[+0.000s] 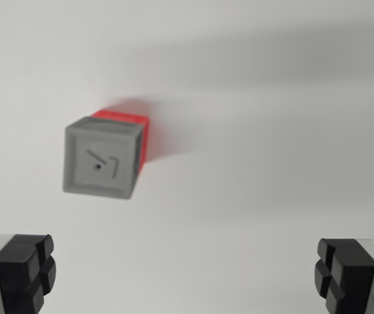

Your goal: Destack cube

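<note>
Plain white matte tabletop (272,196) seen from above, slightly blurred. Soft grey shadow band cast across upper part of surface. Red cube (145,134) rested directly on tabletop, left of centre in wrist view, mostly covered by grey cube with recessed top face (101,157) stacked on it. Red-tinged shadow thrown on surface beside stack.
</note>
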{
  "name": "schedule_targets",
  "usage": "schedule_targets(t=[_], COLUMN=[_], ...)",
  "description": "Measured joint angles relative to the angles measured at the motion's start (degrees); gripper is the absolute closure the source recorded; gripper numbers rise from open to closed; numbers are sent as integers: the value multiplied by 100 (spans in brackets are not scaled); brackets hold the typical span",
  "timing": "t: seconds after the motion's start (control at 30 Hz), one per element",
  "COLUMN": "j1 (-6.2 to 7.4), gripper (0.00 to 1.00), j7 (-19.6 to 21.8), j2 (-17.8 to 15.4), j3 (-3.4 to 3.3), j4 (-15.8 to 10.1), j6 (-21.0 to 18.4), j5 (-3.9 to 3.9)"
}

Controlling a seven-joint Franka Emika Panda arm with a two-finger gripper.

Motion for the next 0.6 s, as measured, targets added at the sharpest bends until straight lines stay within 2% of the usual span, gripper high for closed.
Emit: schedule_targets(t=[0.6], j1=[397], gripper=[0], j7=[1064], j2=[446], j3=[168], j4=[-159], j6=[533], j5=[69])
